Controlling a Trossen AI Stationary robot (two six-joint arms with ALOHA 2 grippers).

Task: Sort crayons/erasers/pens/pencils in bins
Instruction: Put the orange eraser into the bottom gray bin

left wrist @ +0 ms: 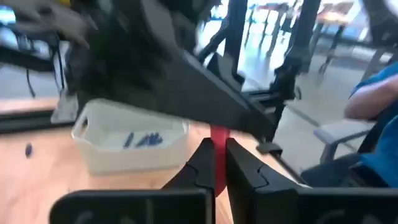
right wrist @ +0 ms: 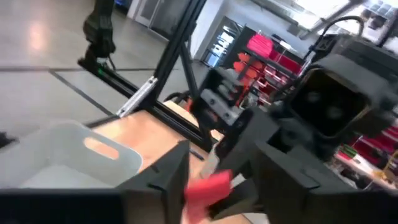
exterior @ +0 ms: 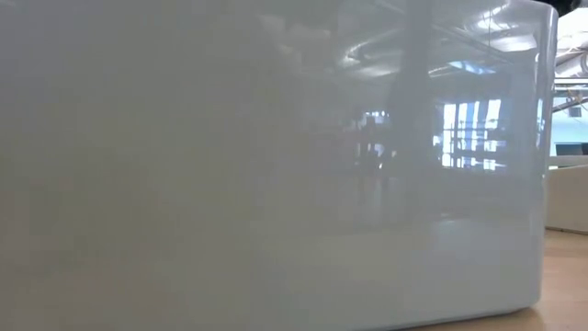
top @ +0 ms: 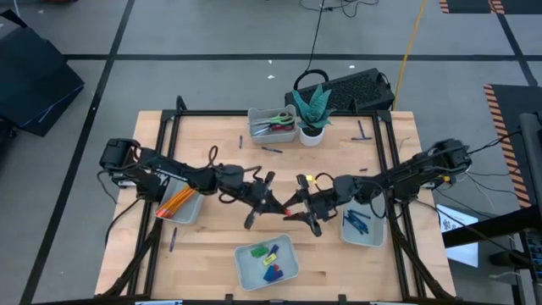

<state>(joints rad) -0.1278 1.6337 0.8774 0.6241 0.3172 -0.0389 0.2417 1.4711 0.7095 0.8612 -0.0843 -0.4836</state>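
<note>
Four shallow light-grey plastic bins [top: 365, 230] hold sorted items. Loose dark pens [top: 271, 149] remain upper centre. Mid-frame, the left gripper [left wrist: 217, 163] clamps one red block eraser [left wrist: 218, 155] as the right gripper opens; binning is pending.

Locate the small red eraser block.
The small red eraser block is at mid-table in the high view, between the left gripper and right gripper, above the light-grey bin of erasers.
</note>
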